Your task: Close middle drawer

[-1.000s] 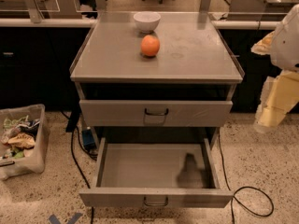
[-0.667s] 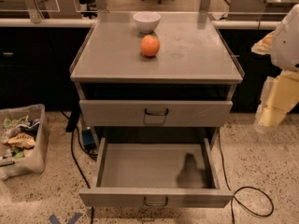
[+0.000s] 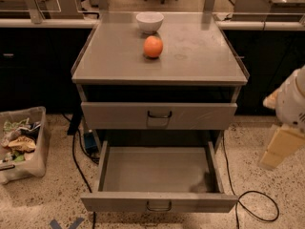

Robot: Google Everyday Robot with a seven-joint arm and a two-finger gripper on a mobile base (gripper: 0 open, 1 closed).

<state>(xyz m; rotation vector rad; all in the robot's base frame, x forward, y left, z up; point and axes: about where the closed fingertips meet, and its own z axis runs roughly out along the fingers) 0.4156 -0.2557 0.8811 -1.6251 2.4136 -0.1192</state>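
The middle drawer [image 3: 119, 202] of the grey metal cabinet is pulled far out, and its empty inside [image 3: 152, 168] shows. A small dark loop handle [image 3: 158, 206] sits in the centre of its flat front. The uppermost drawer [image 3: 200, 116] above it stands almost shut. The lowest drawer is hidden under the open one. My gripper [image 3: 281, 147] hangs at the right edge of the camera view, a white and tan shape. It is to the right of the cabinet above the open drawer's height and apart from it.
An orange [image 3: 153, 46] and a white bowl [image 3: 149, 21] stand on the cabinet top [image 3: 200, 56]. A bin of rubbish [image 3: 21, 144] stands on the floor at the left. Black cables [image 3: 257, 209] lie on the floor right of the drawer. Dark counters run behind.
My arm and gripper at the right edge have moved down. The drawers, orange and bowl have not moved.
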